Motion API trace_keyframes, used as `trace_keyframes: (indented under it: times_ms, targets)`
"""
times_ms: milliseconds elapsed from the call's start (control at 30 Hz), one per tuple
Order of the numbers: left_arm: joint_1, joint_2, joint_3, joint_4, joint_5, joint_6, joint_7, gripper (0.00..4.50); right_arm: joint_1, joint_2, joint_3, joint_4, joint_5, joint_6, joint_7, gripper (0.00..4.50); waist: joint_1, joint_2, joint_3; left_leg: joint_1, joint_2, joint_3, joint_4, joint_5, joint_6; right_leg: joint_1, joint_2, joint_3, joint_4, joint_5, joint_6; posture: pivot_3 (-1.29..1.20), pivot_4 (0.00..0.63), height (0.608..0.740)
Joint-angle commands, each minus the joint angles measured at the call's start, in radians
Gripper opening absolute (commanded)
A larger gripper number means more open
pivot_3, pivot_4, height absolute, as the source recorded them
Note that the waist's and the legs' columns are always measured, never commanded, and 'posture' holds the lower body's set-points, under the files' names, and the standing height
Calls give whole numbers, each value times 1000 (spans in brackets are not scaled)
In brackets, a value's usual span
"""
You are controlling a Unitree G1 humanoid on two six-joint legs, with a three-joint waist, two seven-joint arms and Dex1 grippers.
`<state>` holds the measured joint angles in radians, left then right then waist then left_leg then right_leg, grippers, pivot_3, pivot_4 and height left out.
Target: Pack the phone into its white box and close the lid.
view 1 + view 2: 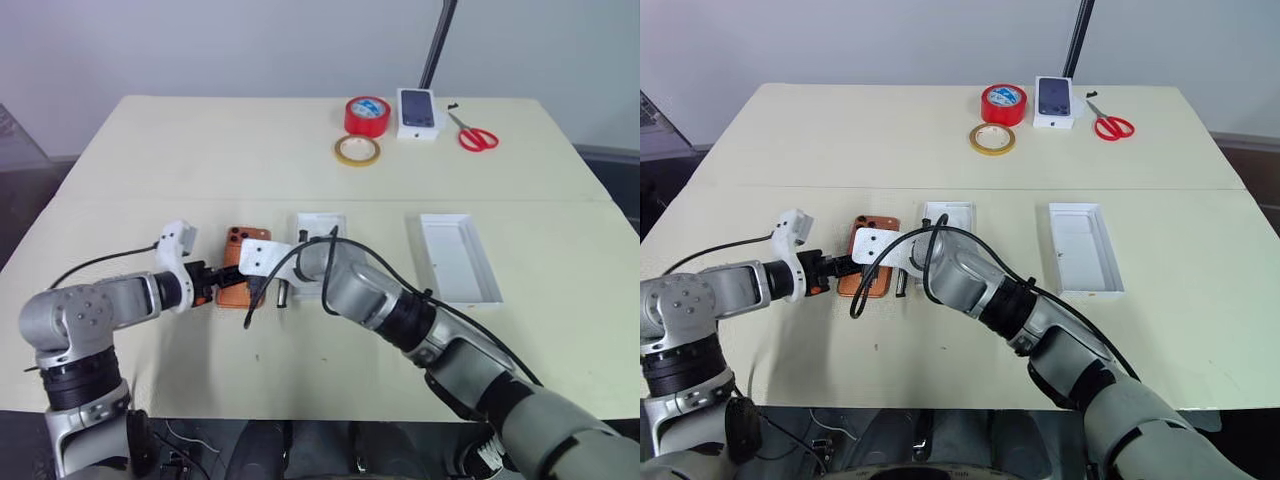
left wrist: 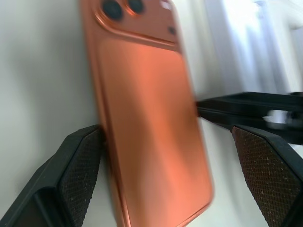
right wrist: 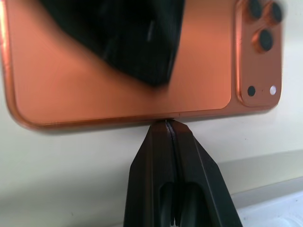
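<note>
While both arms meet over the near-left part of the bench, the scene reads as follows.

White box: the white box lies on the bench just right of the phone, partly covered by the right arm; what shows of its inside holds nothing.

Lid: the lid lies open side up, well apart to the right of the white box, with nothing in it.

Phone: the phone lies flat on the bench, camera side up, its camera bump at the far end, outside both containers.

Left tool: the left tool has its fingers spread wide on either side of the phone's near end, one textured pad close against the phone's long edge, the other off to the opposite side.

Right tool: the right tool has its fingers pressed together with nothing between them, the tips right at the phone's long edge.

Far end of bench: a red tape roll, a yellow tape roll, a small white box printed with a dark phone and red-handled scissors.

Head views alone: both containers and the far things.

Wrist views alone: the pad spacing, the shut tips and the phone's lenses up close.
</note>
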<state>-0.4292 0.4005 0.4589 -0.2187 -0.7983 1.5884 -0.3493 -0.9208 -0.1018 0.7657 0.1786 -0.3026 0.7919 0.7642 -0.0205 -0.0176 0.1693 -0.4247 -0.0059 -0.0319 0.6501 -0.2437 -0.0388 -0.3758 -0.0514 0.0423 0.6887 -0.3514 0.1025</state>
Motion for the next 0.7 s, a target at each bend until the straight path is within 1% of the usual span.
trace_keyframes:
  times_ms: [33,200,433,633,700]
  targets:
    - [-13,-11,-3,20,-76,26,20,4420,19,17,12,-33,1,-10,12,0,-1,0,0,0,0,0,0,0,0,1,0,0,0,0,0,0,150,709]
    - [-31,-5,40,55,-77,26,71,4420,26,23,8,-38,-4,-7,13,0,-1,-1,0,0,0,0,0,0,-1,1,0,0,0,0,0,0,150,709]
    - [-58,7,131,101,-66,26,125,4420,33,18,3,-41,-8,-12,11,0,-3,-1,0,0,0,0,-1,1,-2,0,1,0,0,0,0,0,150,709]
    - [-64,17,153,129,-89,26,138,4420,31,23,-4,-36,-8,-19,7,0,-7,-1,0,0,0,0,-2,2,-4,0,1,0,0,0,0,0,150,709]
    - [-64,6,162,136,-99,26,152,3915,32,24,-5,-37,-9,-22,4,0,-13,-1,0,0,0,0,-2,2,-4,0,1,0,0,0,0,0,150,709]
